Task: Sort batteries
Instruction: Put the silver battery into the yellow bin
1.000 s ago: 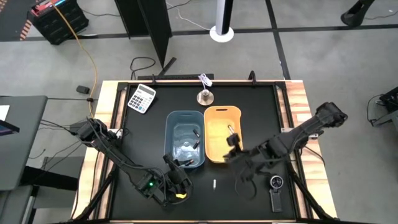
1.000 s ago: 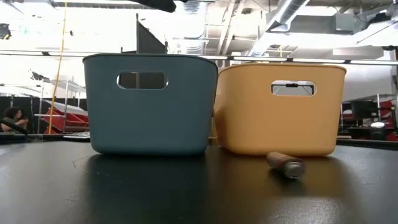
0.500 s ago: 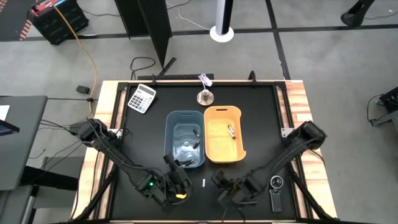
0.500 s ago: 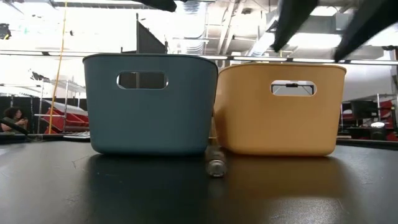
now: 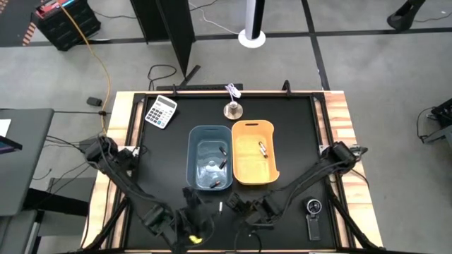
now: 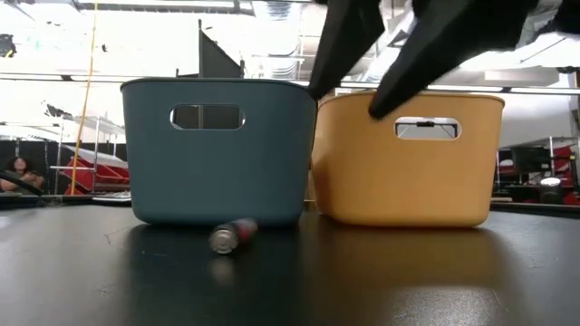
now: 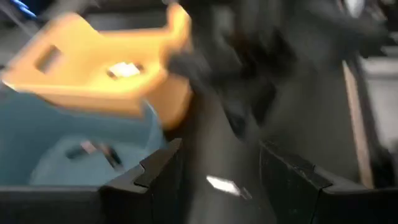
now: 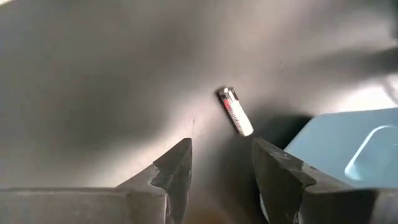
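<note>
1. My right gripper (image 5: 236, 206) sits low at bottom center of the high view, fingers apart, nothing held.
2. Loose battery (image 8: 235, 111) lies on the table (image 5: 296, 127) just below the blue bin (image 5: 209, 134).
3. My left gripper (image 5: 194, 217) is next to it, fingers apart too.

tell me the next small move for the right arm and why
Probably ease the right pincer forward and down over the loose battery, then close. The battery lies free on the black table just in front of the blue bin, ahead of the open fingers and not yet between them. The left pincer is also close, so go slowly.
</note>
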Robot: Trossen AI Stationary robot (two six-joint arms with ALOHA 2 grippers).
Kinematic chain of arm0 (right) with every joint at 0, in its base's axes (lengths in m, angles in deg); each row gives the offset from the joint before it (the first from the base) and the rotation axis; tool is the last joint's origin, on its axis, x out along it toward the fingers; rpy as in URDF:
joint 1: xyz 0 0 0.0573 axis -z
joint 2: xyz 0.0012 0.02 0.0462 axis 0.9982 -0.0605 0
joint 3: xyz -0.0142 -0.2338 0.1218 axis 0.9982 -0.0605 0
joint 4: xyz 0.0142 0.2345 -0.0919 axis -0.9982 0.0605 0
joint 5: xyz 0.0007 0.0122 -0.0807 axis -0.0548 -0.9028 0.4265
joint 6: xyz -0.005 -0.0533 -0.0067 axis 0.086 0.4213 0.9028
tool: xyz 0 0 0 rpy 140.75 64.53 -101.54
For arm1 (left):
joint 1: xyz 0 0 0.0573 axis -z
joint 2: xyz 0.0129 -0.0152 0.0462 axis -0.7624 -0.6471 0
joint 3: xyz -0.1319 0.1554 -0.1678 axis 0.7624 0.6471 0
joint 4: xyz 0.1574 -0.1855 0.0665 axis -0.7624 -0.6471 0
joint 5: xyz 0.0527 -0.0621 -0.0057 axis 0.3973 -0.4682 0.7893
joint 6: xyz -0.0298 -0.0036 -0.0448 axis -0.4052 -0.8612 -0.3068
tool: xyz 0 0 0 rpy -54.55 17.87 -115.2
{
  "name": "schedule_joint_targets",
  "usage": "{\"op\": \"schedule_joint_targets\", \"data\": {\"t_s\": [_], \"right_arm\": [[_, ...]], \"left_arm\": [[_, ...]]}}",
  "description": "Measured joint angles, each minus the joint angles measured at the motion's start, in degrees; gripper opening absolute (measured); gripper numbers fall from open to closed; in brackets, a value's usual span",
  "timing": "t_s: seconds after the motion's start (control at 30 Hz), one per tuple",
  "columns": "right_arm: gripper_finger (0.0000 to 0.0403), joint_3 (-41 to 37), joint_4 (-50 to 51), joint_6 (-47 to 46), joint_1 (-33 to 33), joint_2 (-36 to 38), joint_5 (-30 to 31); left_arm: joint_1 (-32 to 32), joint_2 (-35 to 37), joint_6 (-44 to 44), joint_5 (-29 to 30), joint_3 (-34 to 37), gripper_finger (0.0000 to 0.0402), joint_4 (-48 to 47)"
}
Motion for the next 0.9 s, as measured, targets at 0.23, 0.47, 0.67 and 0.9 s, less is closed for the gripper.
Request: {"op": "schedule_joint_targets", "data": {"t_s": [0.23, 0.47, 0.67, 0.9], "right_arm": [[0.0182, 0.1, 0.0, -2.1, -0.7, 2.6, -0.2], [0.0182, 0.1, 3.4, -5.4, -1.5, 5.7, 0.9], [0.0182, 0.1, 8.4, -6.8, -3.1, 9.9, 6.4], [0.0182, 0.1, 13.1, -10.7, -4.7, 16.6, 8.6]], "left_arm": [[6.1, 0.0, -4.7, -6.4, 0.0, 0.0199, -6.3], [6.2, 0.0, -27.7, -11.6, 2.9, 0.0199, -10.5], [5.4, 0.0, -44.3, -15.4, 8.4, 0.0199, -9.3], [3.7, -0.1, -51.0, -16.0, 14.1, 0.0199, -1.8]]}}
